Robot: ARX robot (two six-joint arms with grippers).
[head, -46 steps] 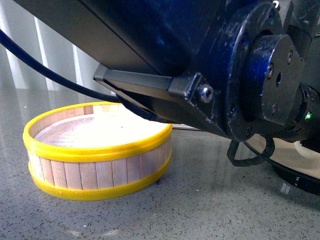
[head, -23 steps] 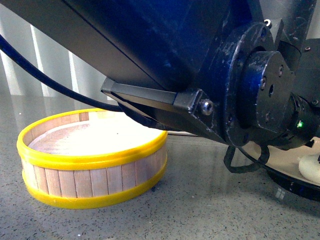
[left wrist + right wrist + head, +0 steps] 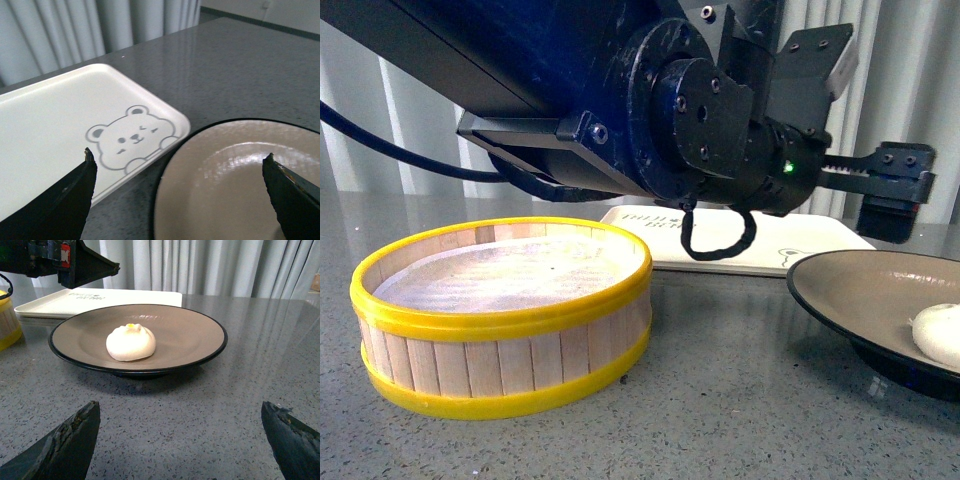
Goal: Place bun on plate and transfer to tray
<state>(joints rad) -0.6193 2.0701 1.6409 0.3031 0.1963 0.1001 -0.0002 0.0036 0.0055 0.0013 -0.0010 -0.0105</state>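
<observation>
A small pale cream-white steamed bun (image 3: pixel 131 342) with a pleated top sits inside the wide shallow round plate (image 3: pixel 192 332), which is beige-tan within and has a black rim and foot. The bun rests on the plate's floor, a little off its middle. The plate stands on the grey speckled stone worktop (image 3: pixel 210 410), on the robot's right side.

Just beyond the plate, toward the worktop's far edge by the pale curtains, lies the flat rectangular cream-white tray (image 3: pixel 50 125). It has rounded corners, dark lettering and a small bear drawing. One rounded corner of it comes close to the plate's rim; whether the two touch cannot be told. A round wooden-slat steamer basket (image 3: pixel 500 310) with yellow rims stands toward the worktop's left side, beside the tray.

The left pincer (image 3: pixel 180 197) is released, its dark fingers (image 3: pixel 75 200) spread wide with nothing between them. It hangs above the plate's rim and the tray's bear corner.

The right pincer (image 3: pixel 182 440) is also released and empty. It is low over the worktop on the side of the plate away from the tray, and it faces the plate and bun.
</observation>
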